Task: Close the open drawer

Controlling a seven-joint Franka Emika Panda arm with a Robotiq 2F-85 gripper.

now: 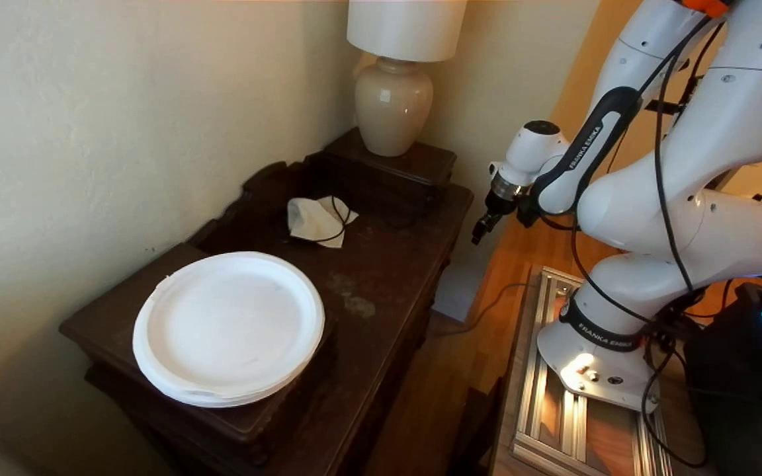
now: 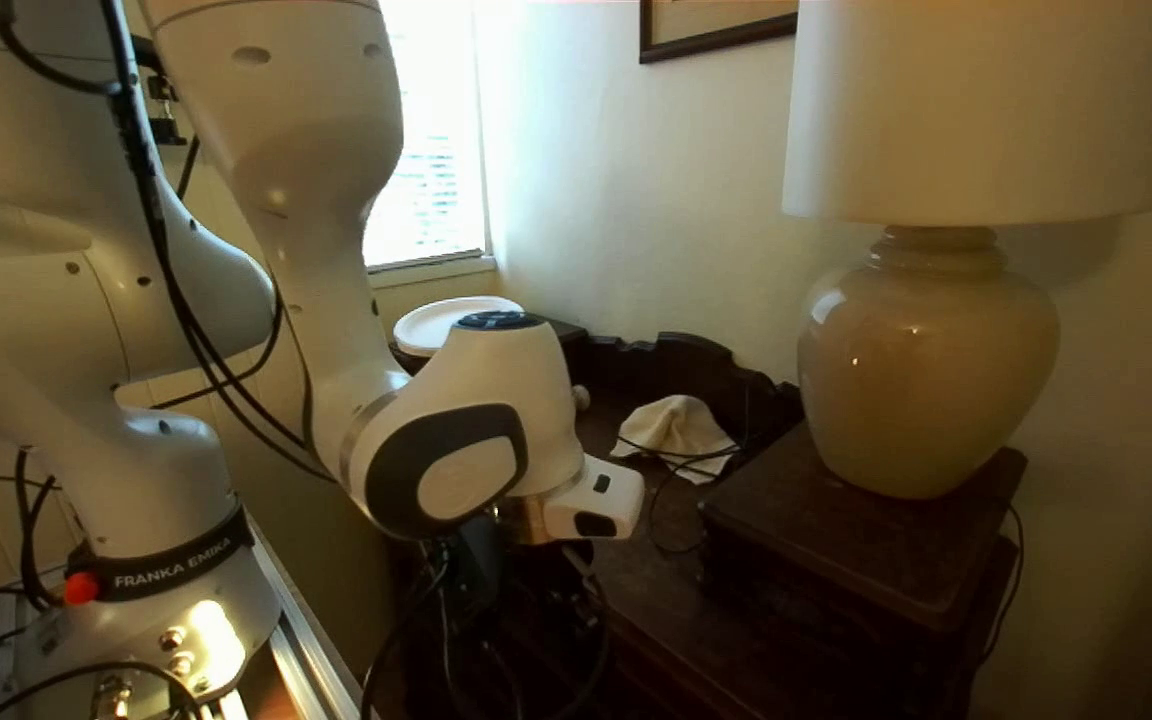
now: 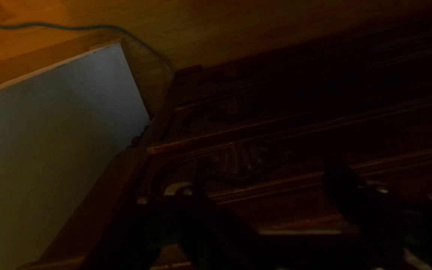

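The exact place of the drawer cannot be told. In the wrist view a carved dark-brown dresser front [image 3: 234, 159] is shown beneath the front edge of the dresser top [image 1: 387, 264], stepped with mouldings, but it is too dark for a pulled-out drawer to be told from a flush one. 2 low wooden boxes are set at the back corners of the top, the plate box [image 1: 113, 311] and the lamp box [image 1: 424, 162]; their faces are likewise lost in shadow.

The gripper [image 3: 266, 170] is held near the front corner at the lamp end, pointed downward at a tilt. In the wrist view its 2 fingers [image 3: 339, 187] are seen well apart, the carved front being visible across the gap. It is carried by a white Franka Emika arm [image 1: 678, 218], mounted off the front edge.

On the plate box a round white plate [image 1: 229, 324] is rested, and on the lamp box a table lamp [image 1: 394, 109] with a glossy cream base is stood. Between the boxes, near the back edge, a crumpled cream cloth [image 1: 311, 221] is laid, with a black cord [image 2: 650, 505] looped across it. The back edge is lined by a scalloped backboard [image 2: 696, 365]. Below the front edge, a grey cord [image 3: 73, 28] is trailed over the wooden floor [image 3: 201, 33].
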